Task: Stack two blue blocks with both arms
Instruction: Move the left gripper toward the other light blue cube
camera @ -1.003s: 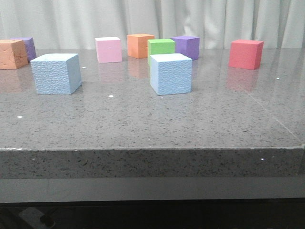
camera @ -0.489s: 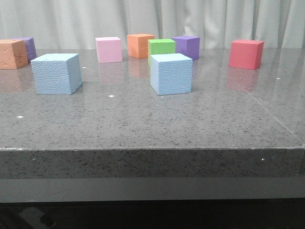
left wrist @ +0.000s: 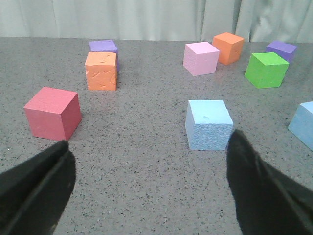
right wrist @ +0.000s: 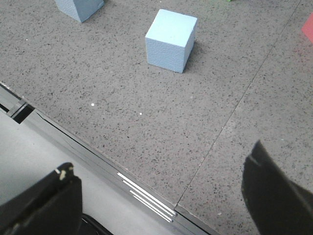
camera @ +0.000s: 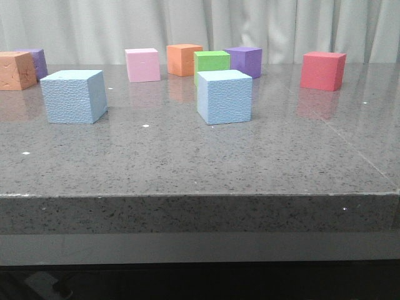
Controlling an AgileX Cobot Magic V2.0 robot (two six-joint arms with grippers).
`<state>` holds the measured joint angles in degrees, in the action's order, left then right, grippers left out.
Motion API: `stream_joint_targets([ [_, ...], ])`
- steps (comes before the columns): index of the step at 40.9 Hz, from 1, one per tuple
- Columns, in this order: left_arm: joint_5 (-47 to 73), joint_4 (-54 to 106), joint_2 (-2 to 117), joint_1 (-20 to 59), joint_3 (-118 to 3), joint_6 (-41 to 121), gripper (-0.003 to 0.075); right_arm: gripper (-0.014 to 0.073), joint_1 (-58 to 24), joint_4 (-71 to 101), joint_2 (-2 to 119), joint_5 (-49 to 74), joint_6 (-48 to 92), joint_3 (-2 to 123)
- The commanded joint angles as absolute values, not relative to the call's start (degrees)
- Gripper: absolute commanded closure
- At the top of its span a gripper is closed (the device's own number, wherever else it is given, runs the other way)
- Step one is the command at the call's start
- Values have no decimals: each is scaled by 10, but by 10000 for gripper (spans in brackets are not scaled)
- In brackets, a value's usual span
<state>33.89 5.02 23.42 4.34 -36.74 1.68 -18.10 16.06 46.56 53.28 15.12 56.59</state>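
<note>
Two pale blue blocks stand apart on the grey table. In the front view the left blue block (camera: pixel 74 96) is at the left and the other blue block (camera: pixel 224 96) is near the middle, just in front of a green cube (camera: pixel 211 61). Neither gripper shows in the front view. My left gripper (left wrist: pixel 150 142) is open and empty, well above the table, with the left blue block (left wrist: pixel 209 124) just beyond its fingertips and the other (left wrist: pixel 303 125) at the picture's edge. My right gripper (right wrist: pixel 161 161) is open and empty over the table's front edge; the middle blue block (right wrist: pixel 171 39) lies further in, the left one (right wrist: pixel 80 7) beyond.
Smaller cubes stand along the back: orange (camera: pixel 15 70) with purple (camera: pixel 36 61) at the far left, pink (camera: pixel 142 64), orange (camera: pixel 184 59), purple (camera: pixel 245 61), red (camera: pixel 322 70). Another red cube (left wrist: pixel 53 113) stands near my left gripper. The table's front edge (camera: pixel 200 195) is close.
</note>
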Motion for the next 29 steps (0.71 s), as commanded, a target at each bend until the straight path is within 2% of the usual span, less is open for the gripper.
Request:
stream_joint_targets([
  [1,292,60,241,43,-392,19,104,-70,-177,165,461,503,157,580],
  [6,291,63,246,59,-413,33,104,-70,-177,165,461,503,157,580],
  [11,290,80,280,112,-438,59,104,-70,-177,165,461,503,157,580],
  [19,286,77,390,179,-483,68,104,-70,-177,165,461,503,157,580],
  [29,287,75,552,186,-571,68,104,-70,-177,165,461,503,157,580],
])
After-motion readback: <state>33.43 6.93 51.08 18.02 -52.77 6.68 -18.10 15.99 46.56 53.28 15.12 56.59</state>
